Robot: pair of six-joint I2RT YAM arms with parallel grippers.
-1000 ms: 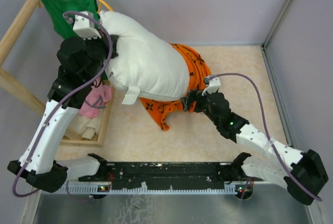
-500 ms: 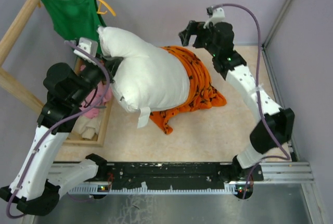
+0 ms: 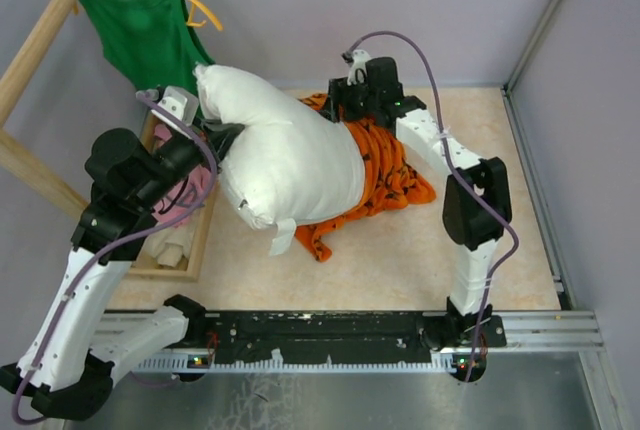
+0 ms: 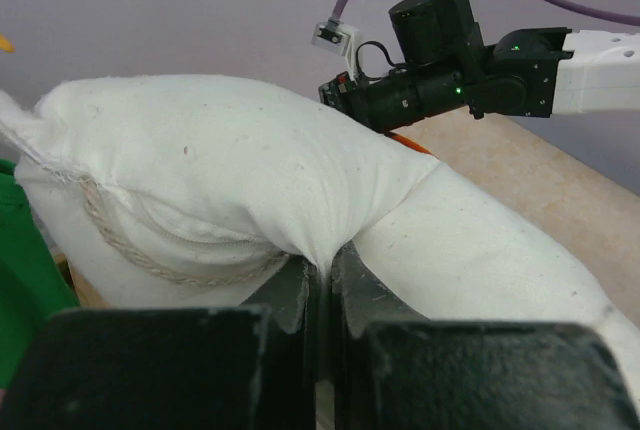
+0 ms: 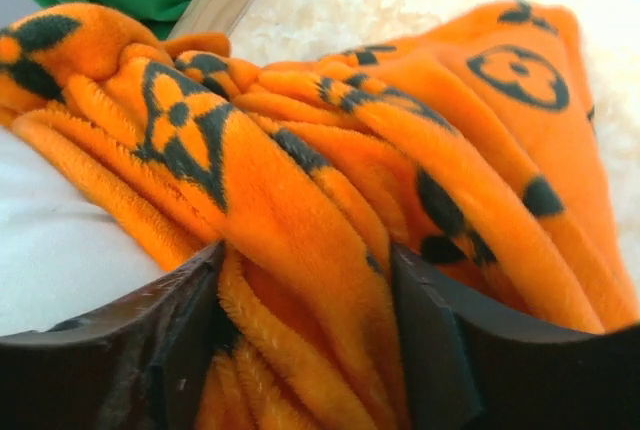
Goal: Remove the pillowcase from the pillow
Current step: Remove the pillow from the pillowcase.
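Observation:
The plump white pillow [image 3: 290, 155] lies at the table's middle left, its left end raised. My left gripper [image 3: 222, 135] is shut on a pinch of the pillow's white fabric [image 4: 230, 170], and the fold runs down between the fingers of that gripper [image 4: 327, 270]. The orange pillowcase [image 3: 385, 175] with black motifs is bunched around the pillow's right end. My right gripper [image 3: 340, 100] sits at the pillowcase's far edge. In the right wrist view, thick orange folds [image 5: 330, 150] fill the gap of the right gripper [image 5: 305, 290] and touch both fingers.
A green tank top [image 3: 145, 35] hangs on a yellow hanger from the wooden rack [image 3: 45, 35] at the back left. A pink cloth [image 3: 190, 195] lies in a wooden frame [image 3: 200, 240] by the left arm. Grey walls close the back and right.
My right arm swung toward the back onto the pillowcase's far edge, and its jaws closed in on the orange fabric. The left gripper kept its grip on the pillow.

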